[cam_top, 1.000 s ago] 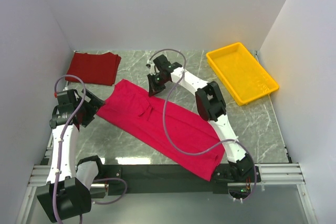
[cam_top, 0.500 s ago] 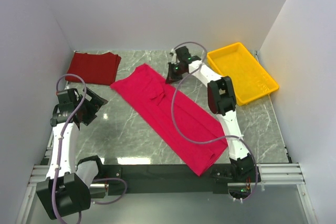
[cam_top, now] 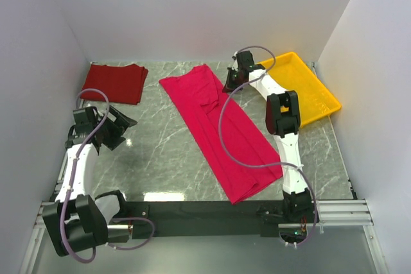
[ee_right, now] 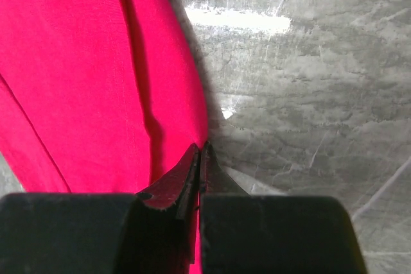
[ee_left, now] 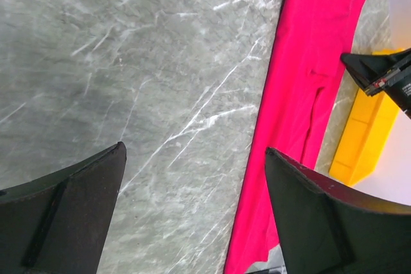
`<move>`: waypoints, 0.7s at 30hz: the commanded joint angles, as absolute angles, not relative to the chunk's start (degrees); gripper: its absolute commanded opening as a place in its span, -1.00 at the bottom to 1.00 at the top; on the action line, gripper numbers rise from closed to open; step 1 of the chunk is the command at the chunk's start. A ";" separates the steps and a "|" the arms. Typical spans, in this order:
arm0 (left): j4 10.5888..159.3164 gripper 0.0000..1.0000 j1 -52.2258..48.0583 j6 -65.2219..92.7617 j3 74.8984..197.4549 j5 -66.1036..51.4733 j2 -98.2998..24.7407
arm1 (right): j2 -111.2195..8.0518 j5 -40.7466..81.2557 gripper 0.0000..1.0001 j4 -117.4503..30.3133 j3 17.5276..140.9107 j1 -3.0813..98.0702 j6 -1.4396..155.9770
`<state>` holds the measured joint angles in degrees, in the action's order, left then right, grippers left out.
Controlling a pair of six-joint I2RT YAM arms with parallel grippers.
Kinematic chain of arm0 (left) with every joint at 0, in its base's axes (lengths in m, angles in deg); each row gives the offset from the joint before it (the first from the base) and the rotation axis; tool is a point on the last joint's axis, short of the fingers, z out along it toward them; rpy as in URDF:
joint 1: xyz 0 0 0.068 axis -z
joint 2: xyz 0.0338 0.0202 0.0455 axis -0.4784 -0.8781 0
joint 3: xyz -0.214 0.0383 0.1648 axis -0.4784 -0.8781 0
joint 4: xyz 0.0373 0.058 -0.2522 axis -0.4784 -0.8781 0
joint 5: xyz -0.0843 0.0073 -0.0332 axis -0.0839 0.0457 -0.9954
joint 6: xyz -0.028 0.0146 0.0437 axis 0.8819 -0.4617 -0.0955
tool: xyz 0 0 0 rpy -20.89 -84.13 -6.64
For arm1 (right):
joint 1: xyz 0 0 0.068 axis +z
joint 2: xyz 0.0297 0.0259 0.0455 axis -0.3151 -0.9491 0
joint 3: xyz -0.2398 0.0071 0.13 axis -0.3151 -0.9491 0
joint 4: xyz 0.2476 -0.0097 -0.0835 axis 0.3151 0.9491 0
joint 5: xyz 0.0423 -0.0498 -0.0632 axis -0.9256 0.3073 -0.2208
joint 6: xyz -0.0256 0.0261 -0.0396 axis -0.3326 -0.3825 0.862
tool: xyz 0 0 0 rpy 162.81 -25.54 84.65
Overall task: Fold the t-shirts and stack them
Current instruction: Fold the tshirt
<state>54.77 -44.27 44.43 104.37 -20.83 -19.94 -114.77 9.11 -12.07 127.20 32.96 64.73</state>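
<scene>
The crimson t-shirt [cam_top: 218,123] lies as a long folded strip running from the table's back middle to its front right. My right gripper [cam_top: 229,87] is at the shirt's far right edge, shut on the crimson cloth [ee_right: 96,81]; the jaws are closed with the fabric edge between them. The maroon t-shirt [cam_top: 114,83] lies folded at the back left. My left gripper [cam_top: 126,122] is open and empty over bare table at the left; its view shows the crimson shirt [ee_left: 302,94] off to its right.
A yellow tray [cam_top: 295,88] stands at the back right, just beyond the right gripper. White walls close in the table on three sides. The grey marble table [cam_top: 160,158] shows between the left gripper and the shirt.
My right gripper has dragged the crimson shirt's far end to the back right, swinging the strip toward the tray. My left gripper has stayed at the left, shifting slightly.
</scene>
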 commanded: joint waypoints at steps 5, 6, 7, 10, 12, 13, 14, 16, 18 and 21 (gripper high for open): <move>62.98 0.84 -38.79 45.16 105.22 -23.05 -26.57 | -112.01 16.46 -0.97 -13.14 126.46 32.69 65.63; 63.59 0.84 -37.21 45.60 105.58 -22.53 -27.46 | -111.75 16.82 -0.97 -13.40 126.37 32.52 65.54; 64.30 0.84 -34.15 46.22 105.84 -21.56 -28.42 | -111.66 17.17 -0.97 -13.58 126.54 32.26 65.45; 68.42 0.83 -29.13 49.20 106.02 -20.33 -32.03 | -111.92 19.28 -0.93 -14.10 127.24 31.73 65.36; 72.03 0.81 -26.67 51.67 105.84 -19.36 -34.67 | -112.18 19.11 -0.77 -13.76 128.12 31.64 65.80; 73.00 0.81 -26.13 52.19 105.84 -18.83 -35.54 | -112.10 18.41 -0.66 -13.58 128.04 31.73 67.19; 73.79 0.81 -25.60 52.55 106.63 -17.79 -37.82 | -111.66 18.06 -0.54 -13.58 127.95 31.64 67.90; 75.64 0.80 -24.81 52.81 108.12 -16.81 -40.64 | -109.29 16.92 -0.18 -13.84 126.38 31.73 70.61; 77.48 0.77 -24.10 52.38 111.54 -16.11 -45.47 | -105.27 16.47 0.05 -14.63 123.49 31.73 72.91; 78.45 0.70 -21.83 51.68 118.30 -15.14 -53.55 | -98.16 13.58 0.18 -15.16 118.14 31.29 78.53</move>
